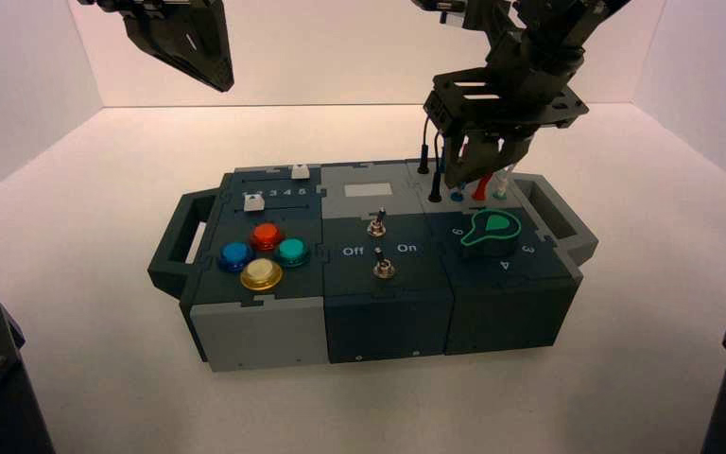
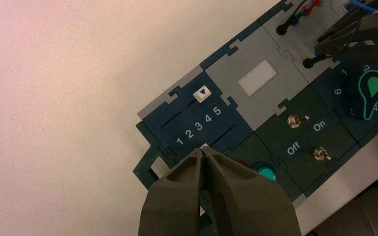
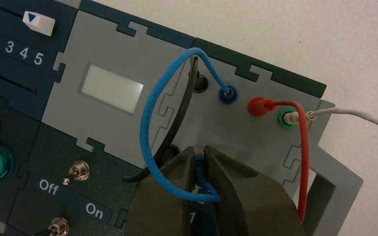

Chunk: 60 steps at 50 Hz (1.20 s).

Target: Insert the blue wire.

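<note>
Looks like a robotics lab / test setup: a robot arm (image 1: 520, 57) w/ a gripper (image 3: 199, 156) works over a box (image 1: 369, 246) fitted w/ btns, sliders, switches, a knob & plug-in wires. Box sits on a pale, plain tabletop (image 1: 321, 407) w/ pale walls (image 1: 340, 57) around it.

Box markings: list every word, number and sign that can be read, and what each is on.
"1 2 3 4 5": dark blue slider panel, between the two slots.
Blue triangle: white cap of the far slider.
"Off", "On": dark panel with the two toggle switches.
"1", "2", "3", "4", "6": around the green-outlined knob; its other number is partly covered or unclear.
Blue wire: faint print, too small to read.
</note>
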### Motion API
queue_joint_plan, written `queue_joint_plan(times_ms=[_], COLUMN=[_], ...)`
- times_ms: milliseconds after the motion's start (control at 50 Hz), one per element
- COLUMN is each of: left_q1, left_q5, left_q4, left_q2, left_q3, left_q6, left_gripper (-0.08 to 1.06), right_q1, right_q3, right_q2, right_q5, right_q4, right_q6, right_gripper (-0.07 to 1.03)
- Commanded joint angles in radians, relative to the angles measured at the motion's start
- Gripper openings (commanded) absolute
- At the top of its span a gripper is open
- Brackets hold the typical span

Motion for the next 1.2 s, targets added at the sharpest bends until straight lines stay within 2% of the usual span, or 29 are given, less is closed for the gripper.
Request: queue_joint_plan(times_ms=[20, 1200], left_q1=[-0.003, -0.003], left_q5=[-0.003, -0.002], left_q4=[-0.002, -0.002], left_q2=[-0.011, -0.009], left_q3=[-0.017, -0.018], left_q6=[0.0, 0.0], left_gripper=[-0.03, -0.03], right_q1=[0.017, 0.017], right_q3=[-0.009, -0.081], right_q2=[-0.011, 0.109], right_q5=[0.011, 0.071], right_q4=[0.002, -0.015], right_q6=[0.002, 0.0], right_gripper=[-0.02, -0.02])
